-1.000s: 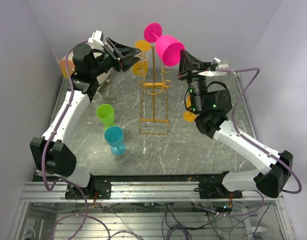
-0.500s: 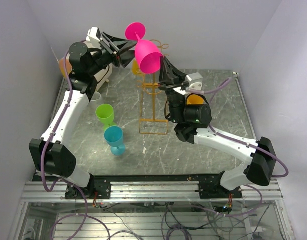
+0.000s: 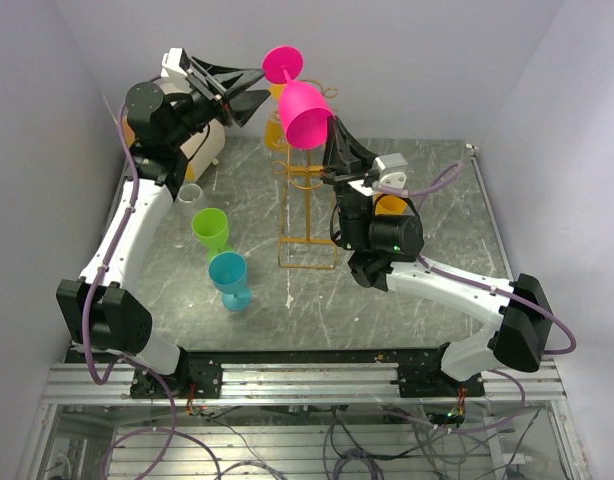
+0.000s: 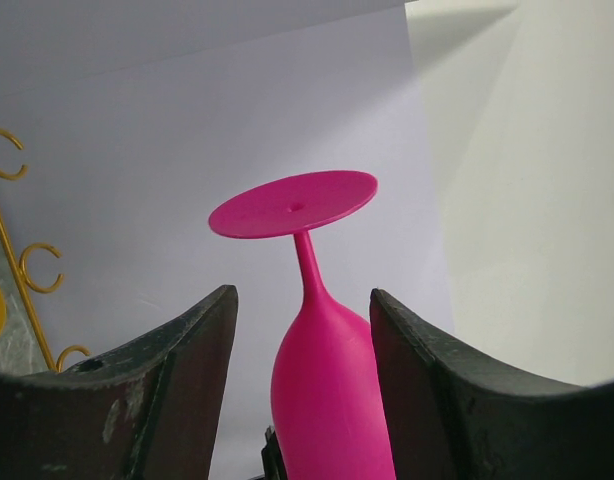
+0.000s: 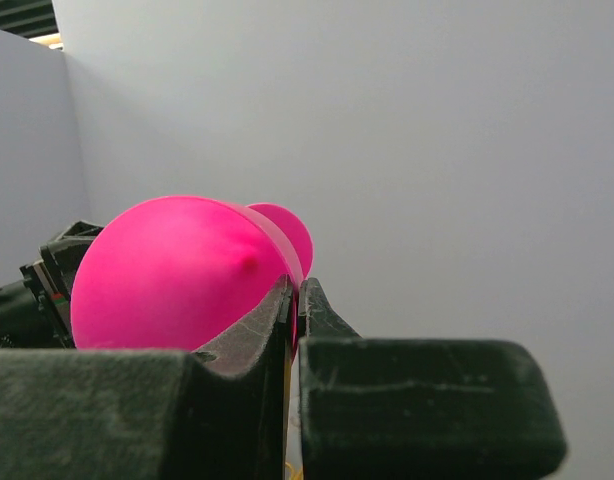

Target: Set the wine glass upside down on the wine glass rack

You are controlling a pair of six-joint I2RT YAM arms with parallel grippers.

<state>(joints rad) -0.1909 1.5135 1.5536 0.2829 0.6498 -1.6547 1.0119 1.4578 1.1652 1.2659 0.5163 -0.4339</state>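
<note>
above the top of the wine glass rack (image 3: 308, 178), well off the worktop (image 3: 287, 310):

- your right claw (image 3: 332, 125) is clenched on the bowl rim of the pink wine glass (image 3: 305, 112). the right wrist view shows the jaws nearly meeting, with only the thin pink wall between them.
- the glass is inverted and tilted, with its foot uppermost and its mouth facing the claw. it is on no loop yet and touches no wire that you can see.
- why the rim grip, as a judgement: it leaves the stem and foot free, and those are the parts a side loop has to catch.
- your left claw (image 3: 265, 84) is released. its jaws are spread to either side of the stem below the foot, and the left wrist view shows no contact. it reads as a guide or a ready second grip, taking no load.
- the rack loops show at the left edge of the left wrist view, off to the side of the glass. you will likely need to line up the stem before lowering.

surface and room:

- the worktop is dark grey and marbled, with pale scratches.
- a green glass (image 3: 211, 228) and a teal glass (image 3: 230, 278) stand upright, close together, left of the rack base.
- an orange glass (image 3: 390, 205) is half hidden behind the right arm.
- plain pale lilac walls (image 3: 437, 60) close in on three sides. the space near the left claw is tight.
</note>
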